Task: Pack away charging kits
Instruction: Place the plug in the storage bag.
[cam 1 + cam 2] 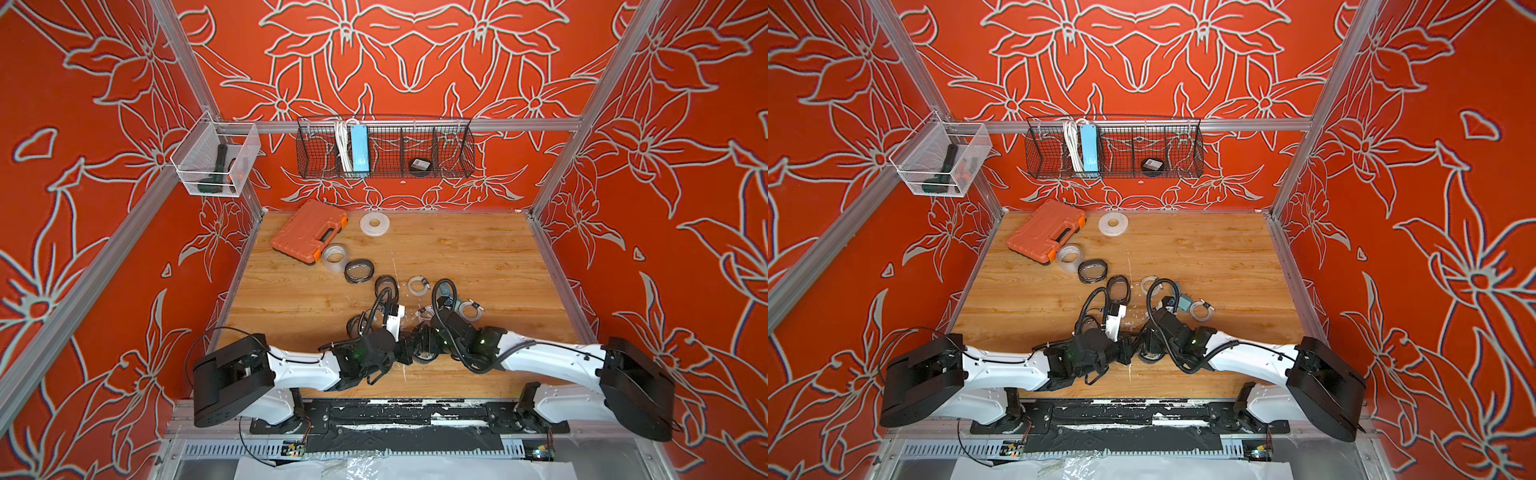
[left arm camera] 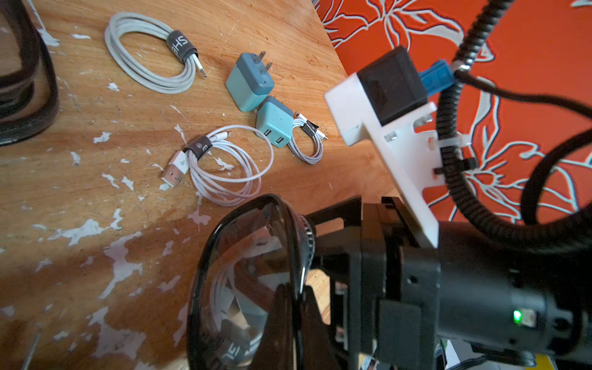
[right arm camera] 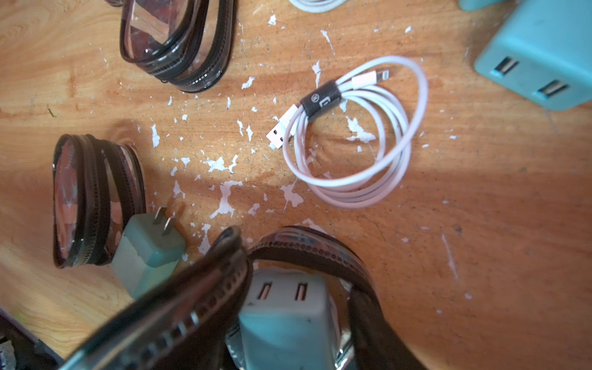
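Here the left tool is closed and appears to pinch the black rim of the held pouch, low in the centre of the left wrist view. In both top views that spot is covered by the two wrists, at the lower middle of the desk. The pinch seems meant to prop the pouch on its edge with the zip mouth spread, so the other arm can feed it. The right tool sits just behind the pouch's rim with its jaws hidden, so it cannot be told whether they are open or closed.

In the right wrist view a teal adapter sits inside the spread mouth at the bottom centre. Its two ports face the top of the frame, out of the opening, so its prong end probably points deeper in. White cable turns show through the clear top in the left wrist view. There the pouch's long axis runs roughly up and down the frame, leaning a little to the upper right.

A loose coiled cable lies flat right of centre, apart from the pouch. A second adapter at lower left points its prongs up the frame, just beside another pouch standing on its rim.
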Available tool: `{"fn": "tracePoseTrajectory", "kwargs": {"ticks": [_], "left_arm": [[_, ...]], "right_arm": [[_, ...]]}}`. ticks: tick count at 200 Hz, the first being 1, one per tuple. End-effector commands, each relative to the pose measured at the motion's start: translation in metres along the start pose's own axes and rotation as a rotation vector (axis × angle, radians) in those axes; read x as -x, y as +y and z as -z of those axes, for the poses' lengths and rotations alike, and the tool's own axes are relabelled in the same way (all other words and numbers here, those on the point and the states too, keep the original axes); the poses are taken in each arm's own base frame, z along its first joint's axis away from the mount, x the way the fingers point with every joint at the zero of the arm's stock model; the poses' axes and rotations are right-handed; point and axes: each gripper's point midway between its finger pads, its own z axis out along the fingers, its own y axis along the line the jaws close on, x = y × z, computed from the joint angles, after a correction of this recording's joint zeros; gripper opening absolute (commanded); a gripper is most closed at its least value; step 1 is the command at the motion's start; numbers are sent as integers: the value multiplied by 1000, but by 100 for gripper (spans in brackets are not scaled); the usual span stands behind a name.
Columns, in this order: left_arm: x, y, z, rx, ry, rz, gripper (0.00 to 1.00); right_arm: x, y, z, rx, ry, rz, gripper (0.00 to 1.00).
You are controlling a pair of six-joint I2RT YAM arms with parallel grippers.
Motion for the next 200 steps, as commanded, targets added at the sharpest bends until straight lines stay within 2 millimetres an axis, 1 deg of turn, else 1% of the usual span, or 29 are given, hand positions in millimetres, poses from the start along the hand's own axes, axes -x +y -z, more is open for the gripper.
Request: {"fn": "tracePoseTrajectory", "kwargs": {"ticks": [1, 13, 34, 43, 58, 78, 110, 118, 131, 138, 144, 146, 151, 163, 181, 200], "left_arm": [[4, -13, 3, -53, -5, 8, 3], [5, -13, 4, -48, -7, 7, 11], [8, -12, 8, -35, -20, -1, 30], [12, -11, 12, -31, -34, -4, 40], [17, -8, 21, -20, -59, -3, 58], [23, -1, 31, 20, -88, 2, 78], [29, 3, 44, 31, -112, 14, 98], [29, 2, 48, 20, -118, 19, 99], [29, 2, 53, 11, -119, 26, 99], [29, 4, 56, 20, -120, 37, 99], [27, 10, 57, 43, -114, 46, 99], [31, 8, 61, 32, -128, 53, 99], [33, 8, 64, 33, -138, 64, 99], [33, 12, 69, 43, -146, 75, 99], [34, 11, 77, 11, -165, 81, 97], [36, 12, 85, -7, -185, 97, 96]], "right_arm": [[5, 9, 0, 37, -25, -16, 64], [6, 8, 1, 29, -27, -11, 64], [9, 1, 9, -8, -41, -9, 64], [11, -4, 13, -27, -52, -12, 64], [12, -12, 20, -51, -74, -20, 66], [12, -23, 28, -69, -101, -32, 67], [14, -39, 44, -101, -145, -38, 69], [16, -41, 49, -101, -158, -37, 70], [19, -38, 57, -80, -176, -17, 72], [21, -35, 60, -58, -182, -1, 73], [22, -30, 64, -36, -185, 11, 73], [22, -29, 65, -29, -185, 18, 73], [24, -25, 67, -12, -186, 26, 73], [25, -19, 71, 14, -182, 45, 73], [23, -12, 69, 30, -159, 55, 73], [18, -7, 56, 29, -121, 61, 71]]}}
